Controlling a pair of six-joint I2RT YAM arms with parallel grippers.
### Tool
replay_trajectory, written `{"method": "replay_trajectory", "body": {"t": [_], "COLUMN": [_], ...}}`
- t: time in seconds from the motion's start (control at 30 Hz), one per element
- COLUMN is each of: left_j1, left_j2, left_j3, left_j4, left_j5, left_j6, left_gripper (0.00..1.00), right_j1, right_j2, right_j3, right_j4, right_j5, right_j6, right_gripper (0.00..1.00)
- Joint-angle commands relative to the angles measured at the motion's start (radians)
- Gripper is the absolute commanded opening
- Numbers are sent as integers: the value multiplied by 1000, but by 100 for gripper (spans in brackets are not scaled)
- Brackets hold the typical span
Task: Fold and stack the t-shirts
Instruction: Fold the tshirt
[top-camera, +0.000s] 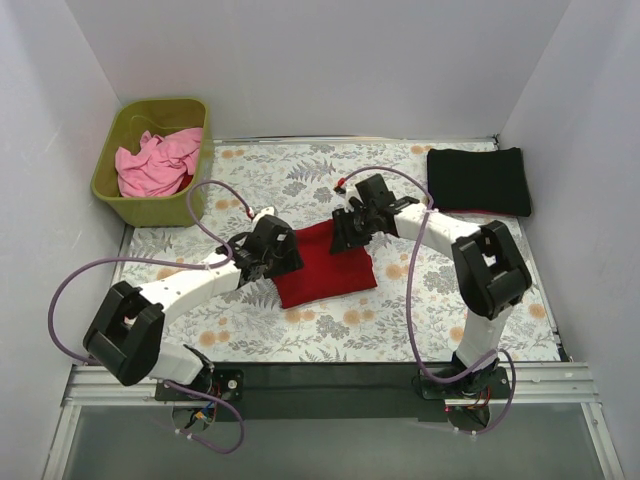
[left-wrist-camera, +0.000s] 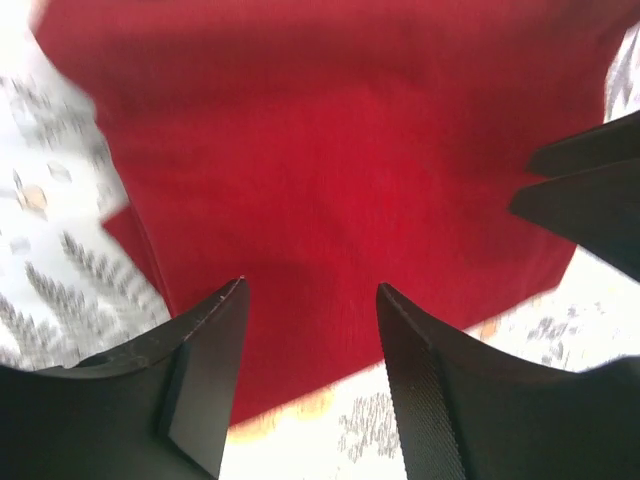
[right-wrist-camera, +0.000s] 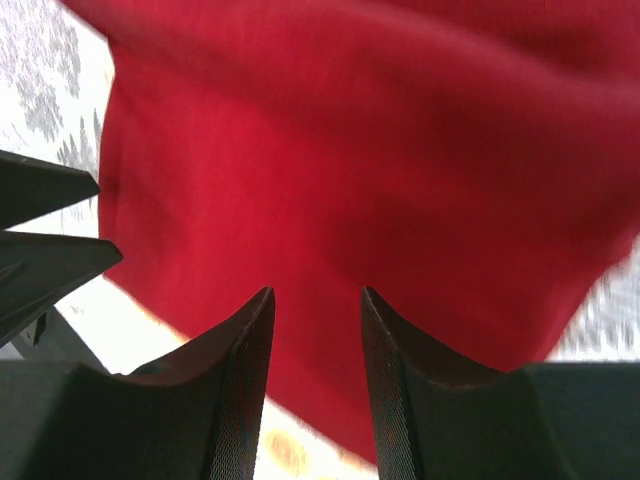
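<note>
The dark red t-shirt (top-camera: 325, 265) lies folded into a small rectangle in the middle of the floral table cloth. My left gripper (top-camera: 283, 256) hovers at its left edge, open and empty; its wrist view shows the red cloth (left-wrist-camera: 340, 160) between and beyond the spread fingers (left-wrist-camera: 215, 350). My right gripper (top-camera: 345, 232) hovers at the shirt's far right corner, open and empty, with red cloth (right-wrist-camera: 380, 150) below its fingers (right-wrist-camera: 250, 350). The black t-shirt (top-camera: 479, 180) lies folded at the far right. The light pink t-shirt (top-camera: 155, 160) is crumpled in the bin.
The olive-green plastic bin (top-camera: 199, 180) stands at the far left corner, on the table cloth. White walls close in the table on three sides. The floral table cloth (top-camera: 400, 320) covers the work area.
</note>
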Motion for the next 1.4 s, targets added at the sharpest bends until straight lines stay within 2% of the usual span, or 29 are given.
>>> {"method": "replay_trajectory", "body": {"t": [0.0, 0.13, 0.23, 0.43, 0.5, 0.67, 0.77, 0.87, 0.9, 1.03, 1.17, 1.37], "left_j1": [60, 160, 195, 261, 269, 272, 272, 274, 278, 295, 341, 393], "left_j2": [25, 121, 216, 335, 332, 197, 151, 170, 205, 290, 370, 479], "left_j3": [31, 57, 101, 135, 141, 126, 88, 71, 71, 65, 68, 94], "left_j4": [111, 187, 206, 235, 235, 267, 327, 359, 374, 427, 465, 499], "left_j5": [-26, 35, 66, 143, 181, 259, 256, 239, 238, 229, 252, 344], "left_j6": [56, 99, 127, 104, 99, 95, 93, 84, 67, 50, 26, -7], "left_gripper": [49, 48, 46, 46, 51, 66, 66, 53, 46, 35, 28, 26], "right_j1": [-18, -87, -141, -215, -218, -213, -210, -202, -202, -204, -225, -274], "right_j2": [59, 151, 186, 214, 195, 114, 93, 123, 149, 221, 309, 408], "right_j3": [99, 130, 100, 43, 37, 0, -16, 4, 7, 26, 46, 38], "right_j4": [143, 223, 328, 415, 419, 496, 605, 666, 671, 700, 720, 757], "right_j5": [-75, -139, -199, -251, -276, -314, -357, -397, -402, -405, -405, -393], "right_j6": [10, 69, 111, 176, 177, 229, 303, 347, 350, 361, 373, 390], "right_gripper": [40, 40, 40, 39, 39, 39, 39, 39, 39, 38, 38, 38]}}
